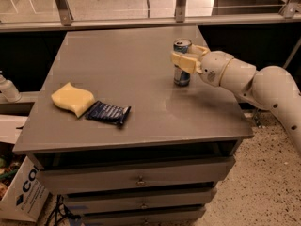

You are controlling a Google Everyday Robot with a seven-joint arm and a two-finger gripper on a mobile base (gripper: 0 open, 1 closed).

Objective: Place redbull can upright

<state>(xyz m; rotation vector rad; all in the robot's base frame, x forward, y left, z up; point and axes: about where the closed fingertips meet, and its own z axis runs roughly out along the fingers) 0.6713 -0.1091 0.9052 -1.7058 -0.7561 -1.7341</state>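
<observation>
The redbull can [181, 75], blue and silver with a silver top, stands upright on the grey table [122, 65], right of its middle. My gripper [187, 59] reaches in from the right and is opening around the can's upper half. One pale yellow finger [183, 62] crosses the front of the can and the other sits behind it. The can's base appears to rest on the tabletop.
A yellow sponge [72, 98] and a dark blue snack wrapper [107, 113] lie at the table's front left. The table has drawers [136, 178] below. A railing [141, 22] runs behind, and a cardboard box [21, 197] sits on the floor at the left.
</observation>
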